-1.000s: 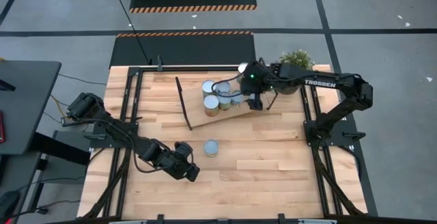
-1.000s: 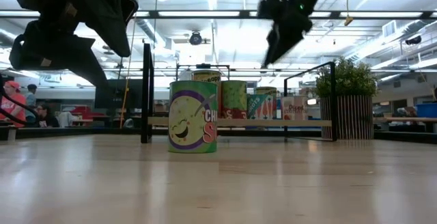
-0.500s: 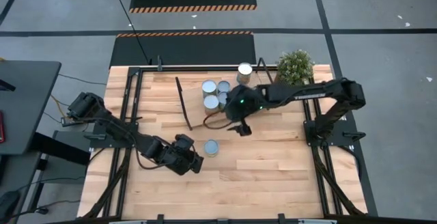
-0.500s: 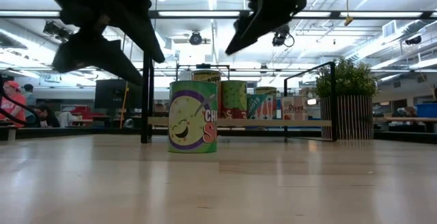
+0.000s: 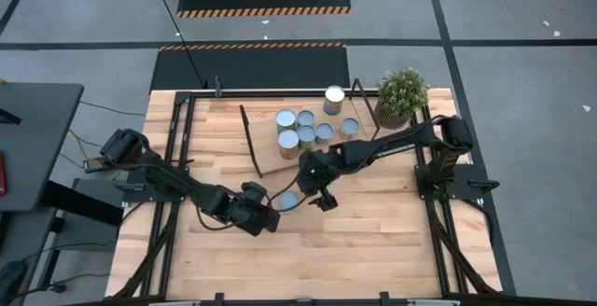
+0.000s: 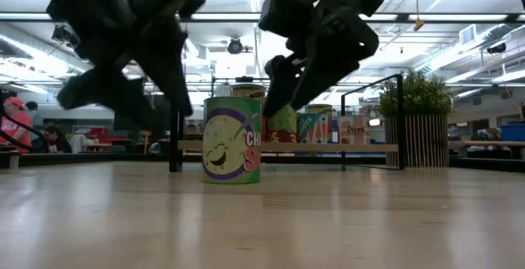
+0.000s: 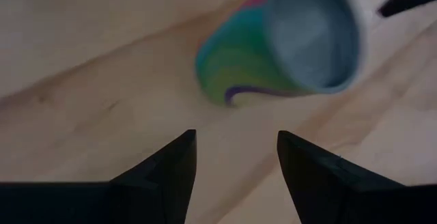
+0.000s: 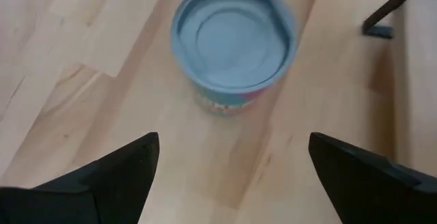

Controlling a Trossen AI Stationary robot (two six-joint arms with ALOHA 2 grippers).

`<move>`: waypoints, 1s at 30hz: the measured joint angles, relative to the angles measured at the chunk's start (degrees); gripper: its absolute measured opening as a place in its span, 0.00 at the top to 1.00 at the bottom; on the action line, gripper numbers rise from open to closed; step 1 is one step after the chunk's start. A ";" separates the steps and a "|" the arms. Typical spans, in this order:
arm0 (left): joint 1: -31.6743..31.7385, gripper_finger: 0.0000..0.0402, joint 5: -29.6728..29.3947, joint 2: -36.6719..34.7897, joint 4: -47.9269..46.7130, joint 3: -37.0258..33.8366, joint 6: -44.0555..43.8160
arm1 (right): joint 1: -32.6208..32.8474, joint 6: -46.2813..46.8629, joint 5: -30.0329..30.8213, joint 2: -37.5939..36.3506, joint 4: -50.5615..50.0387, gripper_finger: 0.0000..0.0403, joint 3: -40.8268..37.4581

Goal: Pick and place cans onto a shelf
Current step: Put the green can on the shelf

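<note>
A lone can (image 5: 289, 201) with a pale-blue top and a green cartoon label stands upright on the butcher-block tabletop (image 5: 373, 241), its long axis vertical and its round top facing straight up. It sits between the two grippers. The left gripper (image 5: 268, 220) hovers just beside it on one side, fingers (image 7: 171, 176) parted with nothing between them; the can lies just ahead of those fingertips, not touching them. The right gripper (image 5: 322, 197) hangs close on the can's other side, jaws spread wide and empty, the can ahead of and between its fingers (image 8: 116, 173). Beyond the right gripper, the wooden shelf (image 5: 270, 161) with black frame ends carries a cluster of upright cans (image 5: 303, 131), and a potted plant (image 5: 401, 91) stands past them.
</note>
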 joint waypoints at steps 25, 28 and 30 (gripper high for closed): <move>0.02 0.54 -6.62 4.41 4.04 0.04 -4.41 | 3.12 4.99 4.06 4.66 14.67 0.08 -0.03; 0.02 0.56 -6.98 4.41 4.30 0.04 -4.35 | 3.15 5.47 3.70 6.23 15.73 0.10 0.05; 0.02 0.57 -7.09 4.41 4.85 0.02 -4.39 | 3.13 5.50 3.69 6.91 15.56 0.10 -0.07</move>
